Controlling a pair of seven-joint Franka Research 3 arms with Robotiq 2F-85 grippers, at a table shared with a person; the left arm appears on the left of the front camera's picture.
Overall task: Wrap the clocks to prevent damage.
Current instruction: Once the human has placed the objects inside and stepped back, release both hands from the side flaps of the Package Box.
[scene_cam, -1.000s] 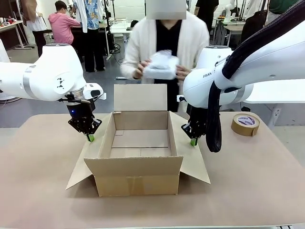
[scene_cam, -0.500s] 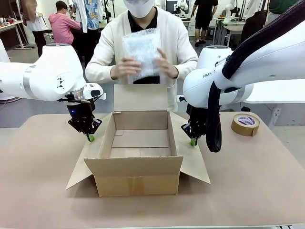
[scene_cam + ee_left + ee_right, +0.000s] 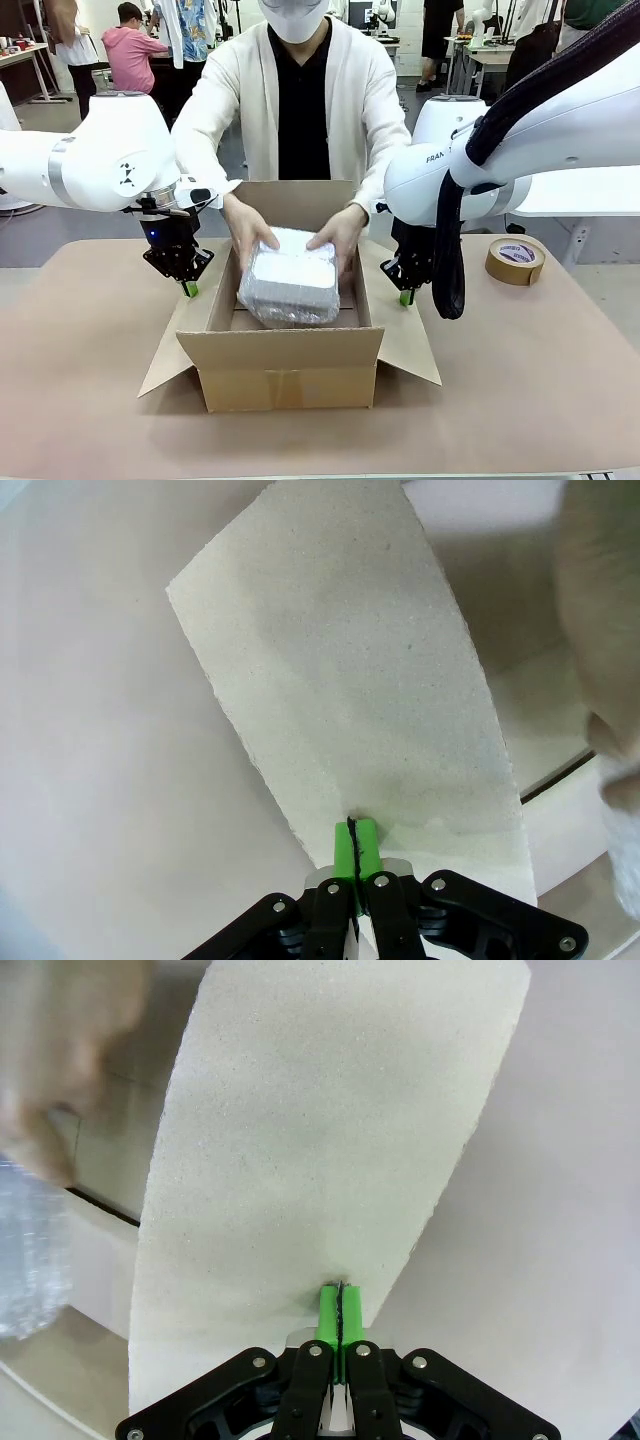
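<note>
An open cardboard box (image 3: 290, 365) stands mid-table. The person's hands (image 3: 248, 232) lower a bubble-wrapped bundle (image 3: 290, 282) into it; whether a clock is inside the wrap cannot be told. My left gripper (image 3: 189, 288) is shut on the box's left flap (image 3: 195, 310), its green pads pinching the flap's (image 3: 350, 680) edge in the left wrist view, where the gripper (image 3: 352, 845) sits at the bottom. My right gripper (image 3: 405, 297) is shut on the right flap (image 3: 405, 335). The right wrist view shows the gripper (image 3: 340, 1315) clamping the flap (image 3: 320, 1130), with the bundle (image 3: 25, 1250) at far left.
A roll of brown tape (image 3: 515, 260) lies at the table's right side. The box's back flap (image 3: 290, 195) stands upright behind the person's arms and the front flap (image 3: 280, 348) folds outward. Bare tabletop (image 3: 80, 400) lies in front of and beside the box.
The person has brought the wrapped bundle down from chest height into the box, leaning forward over it. Both arms and grippers have stayed still on the flaps.
</note>
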